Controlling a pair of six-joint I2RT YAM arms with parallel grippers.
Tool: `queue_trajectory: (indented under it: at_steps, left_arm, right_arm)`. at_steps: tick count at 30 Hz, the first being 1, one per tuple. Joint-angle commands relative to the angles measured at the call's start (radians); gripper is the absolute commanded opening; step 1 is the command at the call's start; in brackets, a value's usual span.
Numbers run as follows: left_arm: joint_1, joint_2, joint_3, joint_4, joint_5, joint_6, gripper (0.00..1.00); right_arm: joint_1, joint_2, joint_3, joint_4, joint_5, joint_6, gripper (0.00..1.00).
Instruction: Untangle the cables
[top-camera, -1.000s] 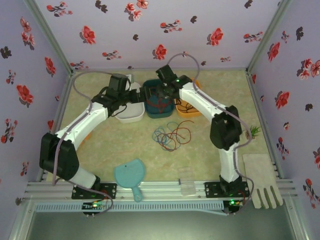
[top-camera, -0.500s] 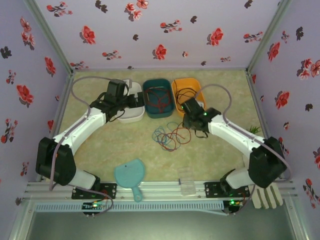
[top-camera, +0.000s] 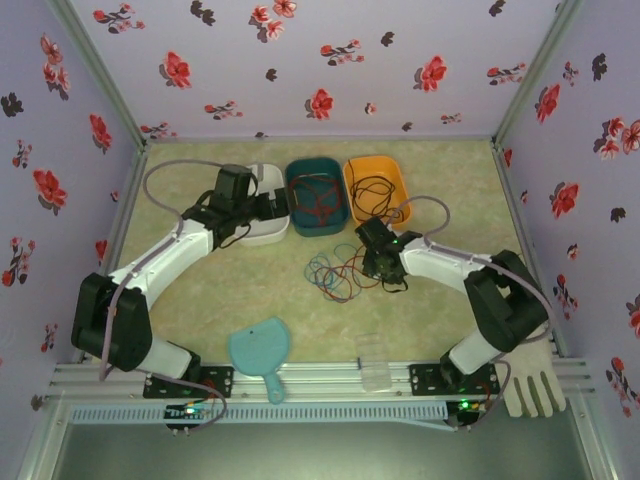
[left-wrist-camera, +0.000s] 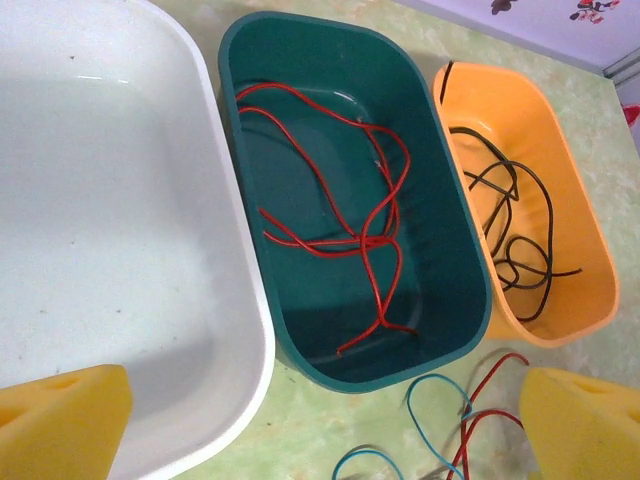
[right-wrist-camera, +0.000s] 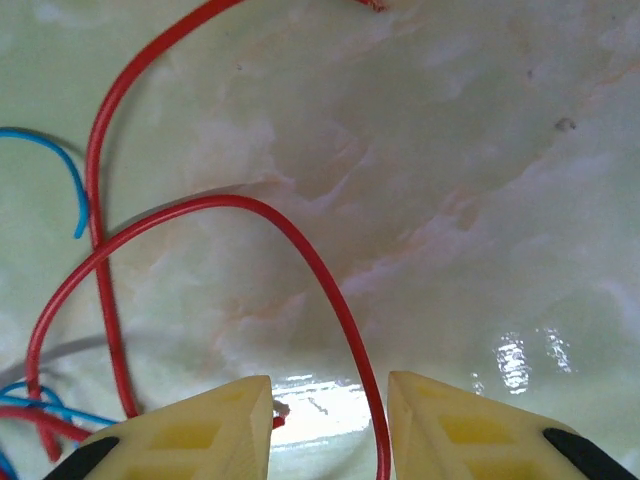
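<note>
Overhead, the left gripper (top-camera: 268, 203) is seen poised above a white oblong plastic tub (top-camera: 262, 236) at the far side of the pale green marbled tabletop (top-camera: 200, 300). A dark teal plastic tub (top-camera: 316, 232) and an orange plastic tub (top-camera: 396, 176) are set beside it in a row. A loose tangle of thin red and blue cables (top-camera: 338, 272) lies on the tabletop just in front of the tubs, and the right gripper (top-camera: 370, 262) is lowered at its right edge. From the left wrist, the left gripper (left-wrist-camera: 320, 425) is shown released, its yellow fingers (left-wrist-camera: 60, 420) spread wide with nothing between them. Red cables are coiled in the teal tub (left-wrist-camera: 240, 120), a black cable (left-wrist-camera: 510, 235) lies in the orange tub (left-wrist-camera: 590, 260), and part of the tangle (left-wrist-camera: 455, 425) shows on the tabletop below. From the right wrist, the right gripper (right-wrist-camera: 330, 420) is held close over the tabletop (right-wrist-camera: 480, 180) with its jaws narrowly apart. A red loop of the tangle (right-wrist-camera: 300, 240) runs through the gap close to one yellow finger (right-wrist-camera: 470, 435) but is not pinched.
</note>
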Motion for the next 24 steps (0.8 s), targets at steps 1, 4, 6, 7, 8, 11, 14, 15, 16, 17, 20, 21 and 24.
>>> queue_trajectory:
  at_steps: [1,4,6,7,8,11,14,15,16,17,20,21,24]
  left_arm:
    - [0.005,-0.017,-0.013,0.039,0.018,-0.022,1.0]
    - [0.005,-0.008,-0.014,0.046,0.026,-0.026,1.0]
    - [0.005,-0.003,-0.014,0.049,0.03,-0.027,1.0]
    - [0.004,-0.001,-0.014,0.051,0.032,-0.028,1.0]
    - [0.005,0.001,-0.016,0.054,0.034,-0.029,1.0]
    - [0.003,0.007,-0.017,0.061,0.043,-0.035,1.0]
    - [-0.005,0.01,-0.024,0.075,0.057,-0.034,1.0]
    - [-0.015,0.011,-0.025,0.077,0.057,-0.028,1.0]
    - [-0.025,0.012,-0.026,0.078,0.057,-0.015,1.0]
    - [-0.04,0.014,-0.028,0.08,0.057,0.003,1.0]
    - [-0.104,0.011,-0.057,0.117,0.038,0.058,1.0]
    - [-0.132,0.012,-0.072,0.132,0.02,0.073,1.0]
    - [-0.202,0.021,-0.104,0.163,-0.029,0.105,1.0]
  right_arm:
    - [-0.003,0.029,0.03,-0.009,0.055,0.029,0.36]
    - [-0.006,0.04,0.025,-0.009,0.066,0.027,0.36]
    - [-0.006,0.048,0.016,0.005,0.062,0.026,0.34]
    - [-0.006,0.051,0.012,0.014,0.06,0.026,0.32]
    - [-0.007,0.056,0.006,0.025,0.055,0.025,0.26]
    - [-0.009,0.063,-0.001,0.042,0.045,0.016,0.1]
    - [-0.009,0.036,0.004,0.019,0.072,-0.006,0.0]
    - [-0.009,0.018,0.003,0.007,0.088,-0.017,0.0]
    - [-0.009,-0.001,0.003,-0.002,0.106,-0.028,0.0]
    - [-0.009,-0.026,0.002,-0.012,0.126,-0.045,0.0]
    - [-0.009,-0.097,-0.003,-0.034,0.179,-0.106,0.0]
    - [-0.008,-0.123,-0.005,-0.044,0.192,-0.128,0.0]
    - [-0.004,-0.201,-0.009,-0.066,0.257,-0.176,0.0]
